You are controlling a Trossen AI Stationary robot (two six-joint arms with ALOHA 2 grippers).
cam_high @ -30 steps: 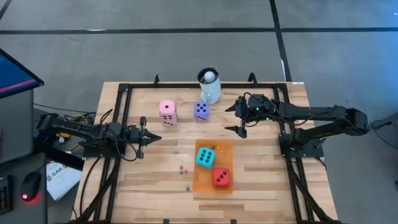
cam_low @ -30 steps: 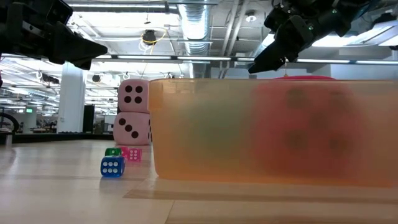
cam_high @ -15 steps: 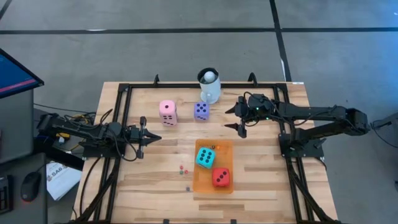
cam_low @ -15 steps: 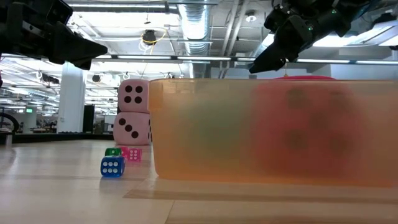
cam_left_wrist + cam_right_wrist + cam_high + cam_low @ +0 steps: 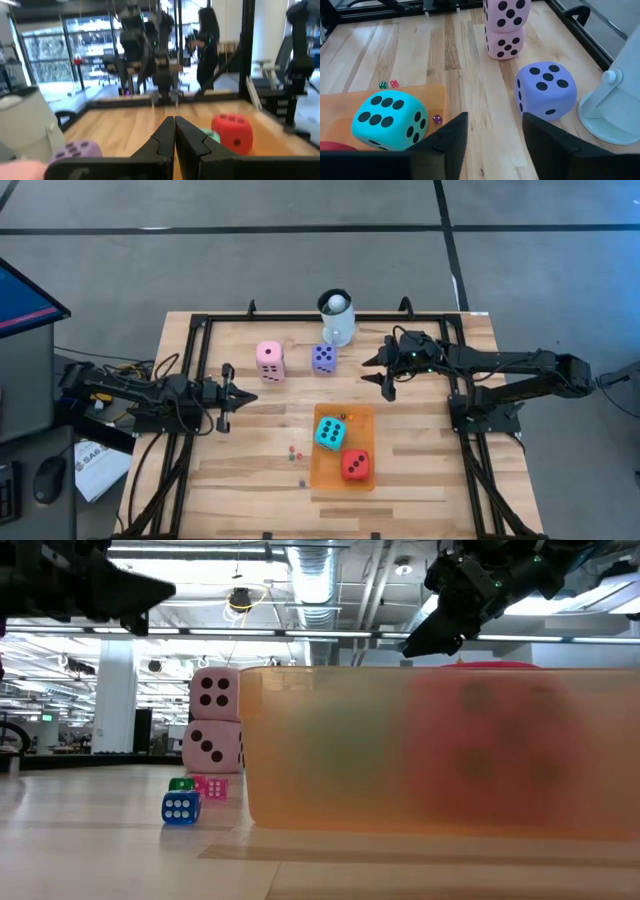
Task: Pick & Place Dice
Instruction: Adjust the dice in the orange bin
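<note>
1. Right jaws point(image 5: 385, 374) spread, holding nothing, hovering right of center; left jaws point(image 5: 235, 397) pressed together, center-left.
2. Purple die point(image 5: 323, 358) sits upper center of the bench point(image 5: 420, 480), beside the mug point(image 5: 337, 319); teal die point(image 5: 330, 432) and red die point(image 5: 354, 465) are on the orange tray point(image 5: 322, 477).
3. Risk: approach clips mug.
4. Low view shows blue mini die point(image 5: 181, 807).

bare wood lay between the purple die point(image 5: 323, 358) and orange tray point(image 5: 343, 476); the white mug point(image 5: 337, 320) crowded the die's far-right side.

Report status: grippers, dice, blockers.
Left gripper shut, empty. Right gripper empty, fingers apart, above table. Purple die beside white mug. Teal die in orange tray.
</note>
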